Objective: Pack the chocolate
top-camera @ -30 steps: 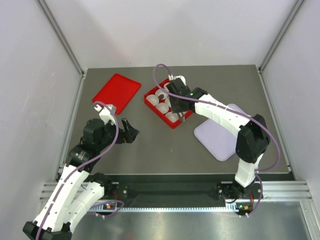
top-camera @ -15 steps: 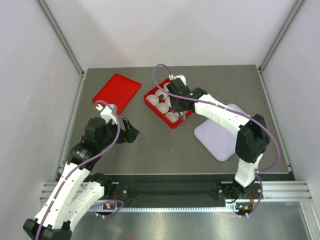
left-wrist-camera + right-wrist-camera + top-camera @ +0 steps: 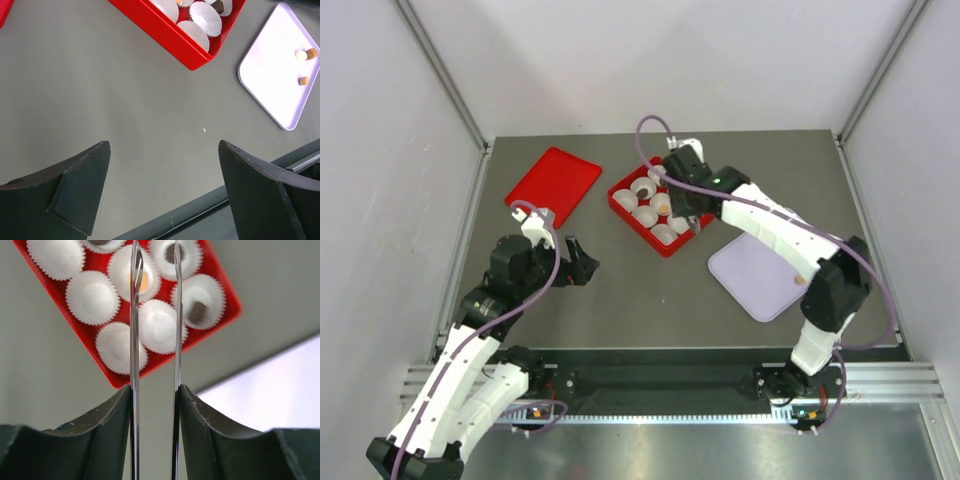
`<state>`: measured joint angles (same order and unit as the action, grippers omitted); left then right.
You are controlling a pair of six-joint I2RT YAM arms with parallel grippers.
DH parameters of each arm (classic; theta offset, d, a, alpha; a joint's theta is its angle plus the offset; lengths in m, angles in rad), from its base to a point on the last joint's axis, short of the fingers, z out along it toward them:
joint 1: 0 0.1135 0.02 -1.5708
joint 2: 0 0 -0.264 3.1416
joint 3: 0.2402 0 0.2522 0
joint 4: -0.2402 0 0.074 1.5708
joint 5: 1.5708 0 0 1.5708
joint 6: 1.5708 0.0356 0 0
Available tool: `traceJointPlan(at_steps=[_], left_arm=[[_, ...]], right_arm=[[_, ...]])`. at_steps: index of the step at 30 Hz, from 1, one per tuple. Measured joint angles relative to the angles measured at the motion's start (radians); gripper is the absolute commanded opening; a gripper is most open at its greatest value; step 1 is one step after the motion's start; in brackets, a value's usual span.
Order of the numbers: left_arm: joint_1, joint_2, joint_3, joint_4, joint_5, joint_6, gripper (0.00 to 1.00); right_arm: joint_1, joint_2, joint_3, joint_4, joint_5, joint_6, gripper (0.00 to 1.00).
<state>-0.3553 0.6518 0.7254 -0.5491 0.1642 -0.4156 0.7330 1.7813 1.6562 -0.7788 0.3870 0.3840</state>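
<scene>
A red box (image 3: 620, 200) holds several white paper cups. Some cups hold chocolate: a tan piece (image 3: 143, 282) and a dark piece (image 3: 199, 312) show in the right wrist view. More tan chocolate (image 3: 303, 80) lies on the lilac tray (image 3: 275, 75). My right gripper (image 3: 155, 390) hangs over the box (image 3: 117, 380), shut on metal tweezers (image 3: 134, 340). The tweezer tips stand slightly apart with nothing between them. My left gripper (image 3: 162, 150) is open and empty, well above bare table near the front edge, well left of the box (image 3: 165, 42).
A flat red lid (image 3: 552, 183) lies at the back left. The lilac tray (image 3: 760, 270) sits to the right of the box, two tan pieces (image 3: 802, 281) near its right edge. Grey walls close in the table on three sides.
My right gripper has shifted a little back and to the right over the box, and the tweezer blades have spread slightly. The left arm has barely moved.
</scene>
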Motion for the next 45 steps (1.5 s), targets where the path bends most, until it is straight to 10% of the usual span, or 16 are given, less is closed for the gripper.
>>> traceJointPlan(at_steps=[16,45], left_arm=[[0.0,-0.006,0.0,0.0,0.021,0.0,0.94],[-0.008,-0.021,0.0,0.001,0.048,0.0,0.95]], right_arm=[[-0.687,-0.693,-0.514,-0.198,-0.077,-0.019,0.41],[-0.783,-0.809,-0.742,-0.324,-0.248,0.037,0.4]])
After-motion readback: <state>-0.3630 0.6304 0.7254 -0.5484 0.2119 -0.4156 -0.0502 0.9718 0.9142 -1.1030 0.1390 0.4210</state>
